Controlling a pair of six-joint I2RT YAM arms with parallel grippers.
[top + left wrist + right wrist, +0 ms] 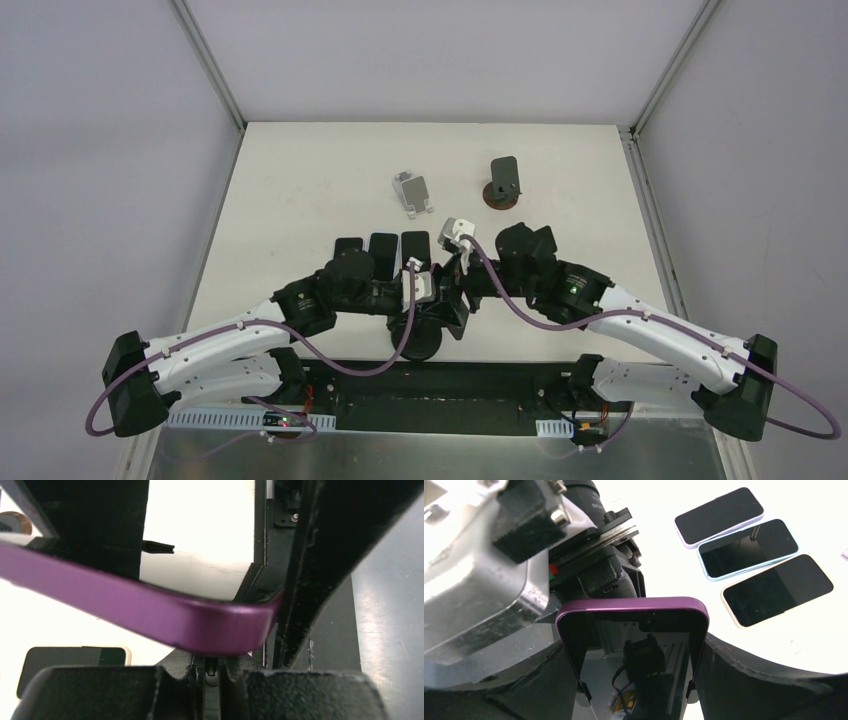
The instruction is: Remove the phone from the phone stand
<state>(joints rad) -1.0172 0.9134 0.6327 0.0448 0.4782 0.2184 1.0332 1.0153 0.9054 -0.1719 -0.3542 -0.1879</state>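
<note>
A purple-edged phone (634, 645) with a dark glass face stands upright between my right gripper's (636, 682) two fingers, which are shut on its side edges. In the left wrist view the phone's purple edge (150, 610) crosses just above my left gripper (212, 680). That gripper is shut on a thin dark upright part, apparently the phone stand. In the top view both grippers meet near the table's front middle, above the stand's round black base (420, 342). The place where phone and stand meet is hidden.
Three other phones (382, 246) lie face up side by side just behind the grippers and also show in the right wrist view (748, 547). A silver stand (412, 192) and a dark stand on a brown base (503, 183) stand farther back.
</note>
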